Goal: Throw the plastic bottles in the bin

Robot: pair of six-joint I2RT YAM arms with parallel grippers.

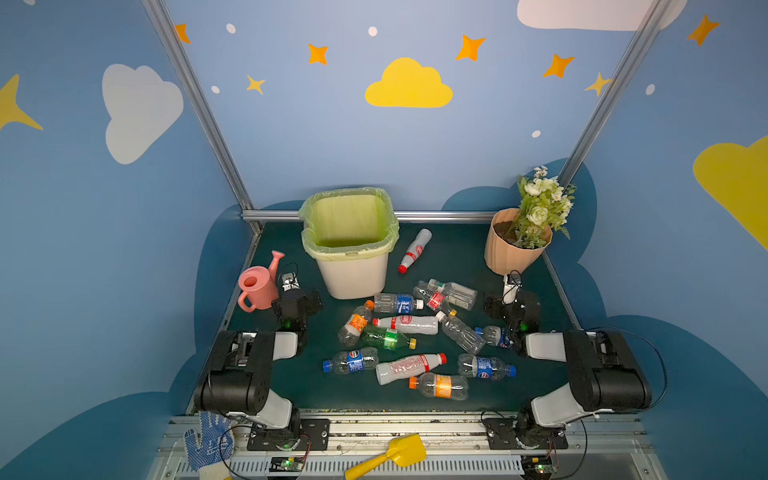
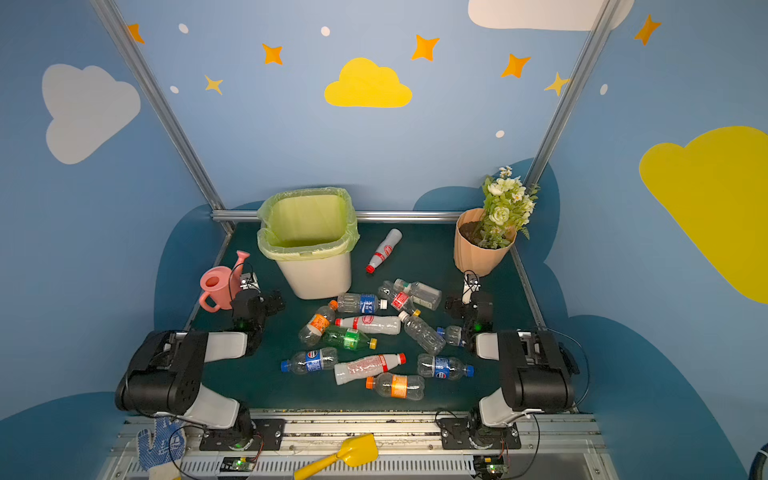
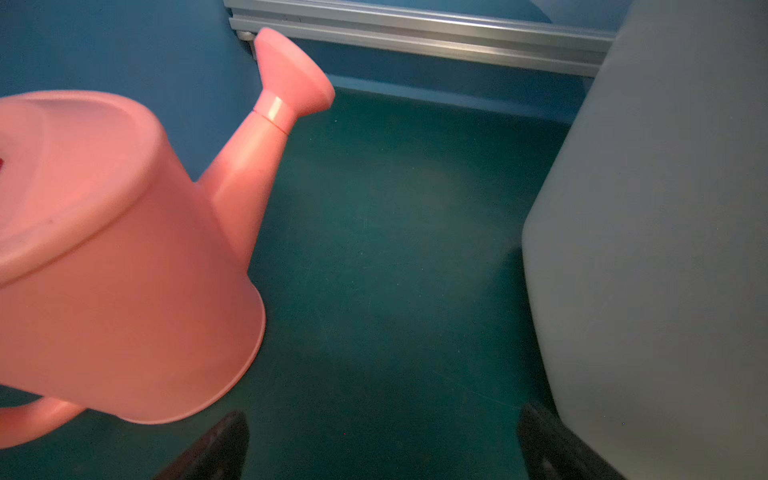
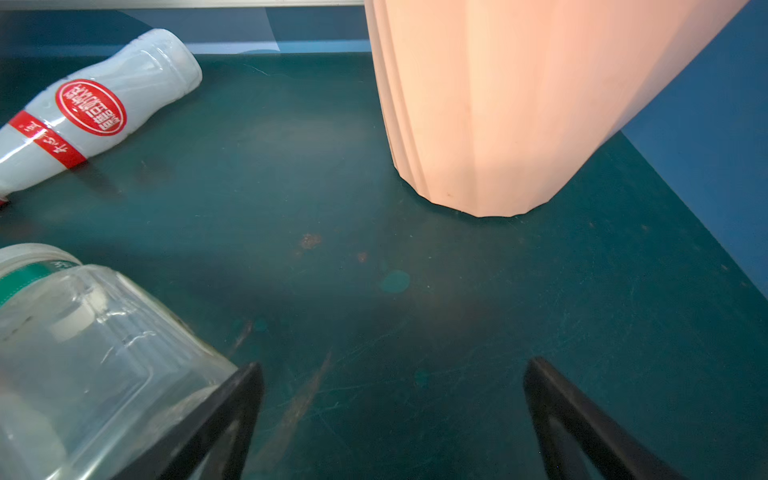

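Nearest to right pincer [image 4: 395, 374], spread wide and empty: clear bottle with green neck band [image 4: 91, 353], just beside one finger [image 4: 232, 407], outside the gap, base toward the pincer, cap away toward the heap of plastic bottles [image 1: 409, 336] on the worktop [image 1: 457, 249]. Left pincer [image 3: 382, 440] likewise released, between pink watering can [image 3: 124, 257] and bin [image 1: 353, 278]. Only liner [image 1: 349, 220] visible inside bin. Likely right arm's pick first.

The bin [image 1: 353, 278] stands at the back of the table [image 1: 307, 386], a can [image 1: 257, 286] to its left, a lone bottle [image 1: 415, 249] just right of it, and a pot [image 1: 509, 255] far right. The other bottles [image 1: 409, 324] lie before it.
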